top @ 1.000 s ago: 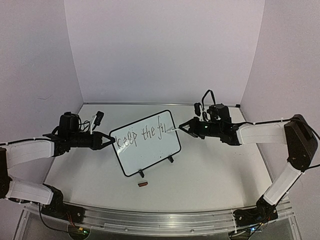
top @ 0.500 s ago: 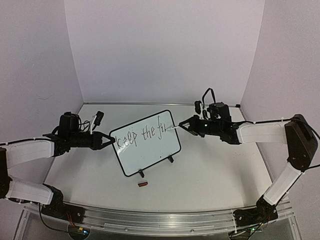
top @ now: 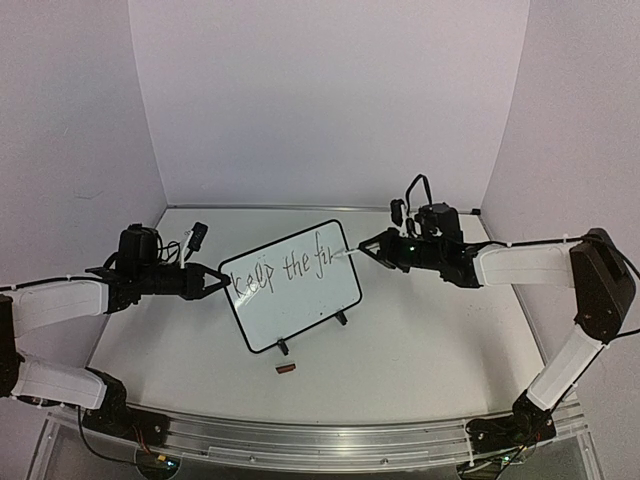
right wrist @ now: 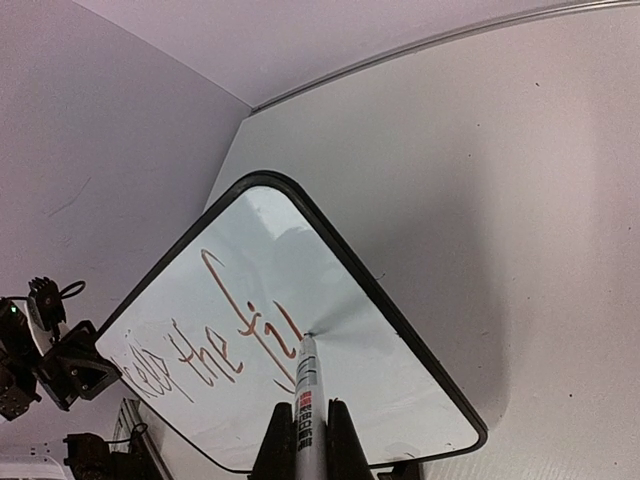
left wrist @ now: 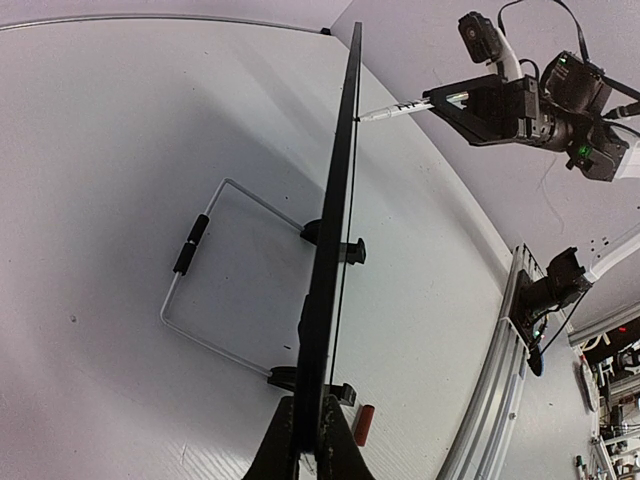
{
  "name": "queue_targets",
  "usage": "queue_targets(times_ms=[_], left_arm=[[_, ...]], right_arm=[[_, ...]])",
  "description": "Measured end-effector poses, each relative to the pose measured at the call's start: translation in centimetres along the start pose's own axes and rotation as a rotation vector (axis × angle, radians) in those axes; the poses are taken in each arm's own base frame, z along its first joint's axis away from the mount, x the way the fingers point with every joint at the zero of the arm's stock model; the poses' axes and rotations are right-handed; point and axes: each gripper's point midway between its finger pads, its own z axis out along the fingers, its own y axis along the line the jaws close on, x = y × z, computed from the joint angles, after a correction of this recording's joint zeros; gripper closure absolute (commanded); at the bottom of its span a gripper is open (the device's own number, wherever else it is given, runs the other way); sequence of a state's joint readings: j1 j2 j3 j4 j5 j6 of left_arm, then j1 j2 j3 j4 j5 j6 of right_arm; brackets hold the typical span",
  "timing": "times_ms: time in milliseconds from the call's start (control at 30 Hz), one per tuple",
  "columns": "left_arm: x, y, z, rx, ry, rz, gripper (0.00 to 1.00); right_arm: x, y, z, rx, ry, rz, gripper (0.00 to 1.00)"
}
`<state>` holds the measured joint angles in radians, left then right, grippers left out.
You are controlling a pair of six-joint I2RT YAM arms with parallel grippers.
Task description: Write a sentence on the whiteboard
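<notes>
Whiteboard (top: 300,305) stands mid-table (top: 420,335), tilted; sentence (top: 280,268) reads "keep the fir". Left end effector (top: 220,283) is clamped on its left edge. Right end effector (top: 362,247) is closed on marker (top: 348,255), tip touching. Keep pressure light and even, short strokes, w/o shoving bd back.

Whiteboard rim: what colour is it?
Black, a thin rim on the whiteboard; it shows best in the right wrist view.

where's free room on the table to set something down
Bare table right of the whiteboard, nearer than the right gripper, and along the back wall. Crowded at both board ends: left gripper clamps one, the marker touches the other. Small red piece in front.
</notes>
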<state>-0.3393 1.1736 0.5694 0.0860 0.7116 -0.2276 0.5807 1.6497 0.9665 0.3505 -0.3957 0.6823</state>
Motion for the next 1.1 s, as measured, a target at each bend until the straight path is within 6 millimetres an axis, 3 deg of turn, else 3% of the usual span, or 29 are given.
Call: queue_targets(times_ms=[533,800,1100], left_arm=[[0.0,0.0,0.0,0.000,0.000,0.000,1.00],[0.0,0.0,0.0,0.001,0.000,0.003,1.00],[0.0,0.0,0.0,0.001,0.000,0.003,1.00]], right_arm=[[-1.4,0.0,-0.3,-0.004,-0.047,0.012,1.00],[-2.1,0.9,-2.0,-0.028,-0.092,0.012,1.00],[-1.6,0.7,-2.1,-0.037,-0.082,0.028,1.00]])
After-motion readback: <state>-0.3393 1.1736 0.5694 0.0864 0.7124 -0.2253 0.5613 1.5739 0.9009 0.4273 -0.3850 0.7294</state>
